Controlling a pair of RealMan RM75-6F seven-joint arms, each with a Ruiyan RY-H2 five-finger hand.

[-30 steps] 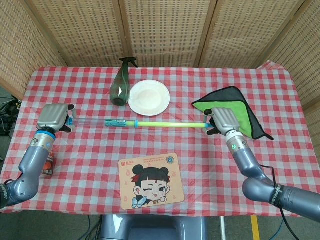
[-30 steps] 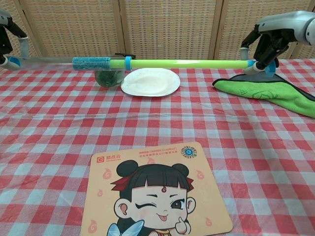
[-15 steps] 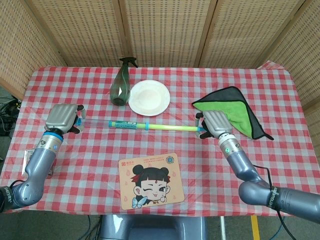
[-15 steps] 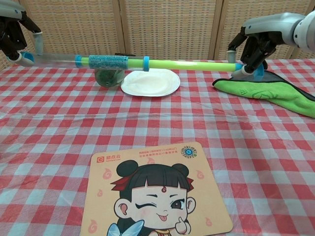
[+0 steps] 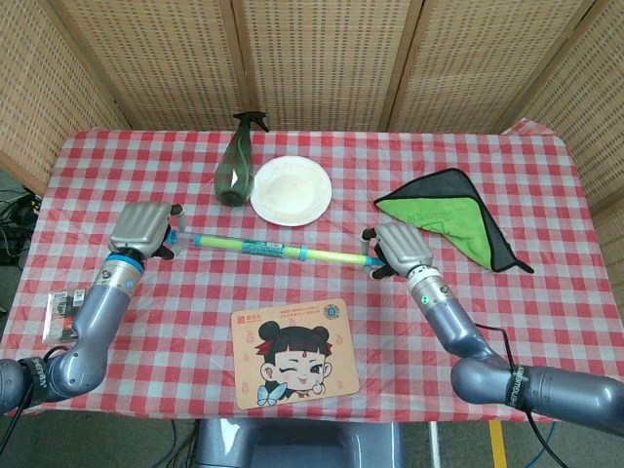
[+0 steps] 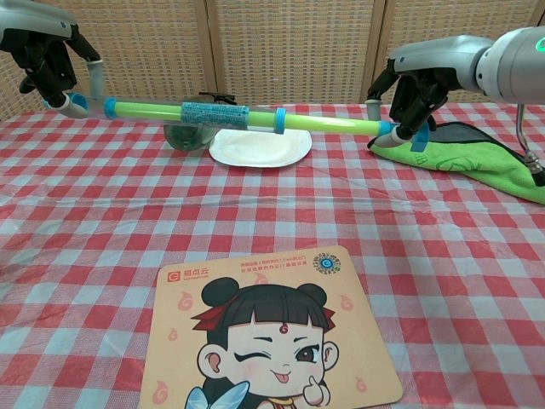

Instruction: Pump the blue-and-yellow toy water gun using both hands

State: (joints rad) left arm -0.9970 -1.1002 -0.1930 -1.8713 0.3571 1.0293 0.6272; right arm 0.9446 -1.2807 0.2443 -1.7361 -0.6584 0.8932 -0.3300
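The toy water gun point(image 5: 268, 249) point(image 6: 230, 117) is a long thin tube with a blue patterned barrel and a yellow-green rod, held level above the checked table. My left hand point(image 5: 143, 227) point(image 6: 47, 55) grips its left end. My right hand point(image 5: 399, 249) point(image 6: 417, 85) grips the blue handle at its right end. Most of the yellow rod sits inside the clear barrel, and only a short stretch shows beside the right hand.
Behind the gun stand a dark green spray bottle point(image 5: 235, 164) and a white plate point(image 5: 292, 189). A green cloth point(image 5: 448, 214) lies at the right. A cartoon mat point(image 5: 291, 351) lies near the front edge. A small object point(image 5: 62, 305) lies at the left table edge.
Both hands have moved toward each other. The yellow rod has slid into the barrel, so the gun is much shorter than one second ago.
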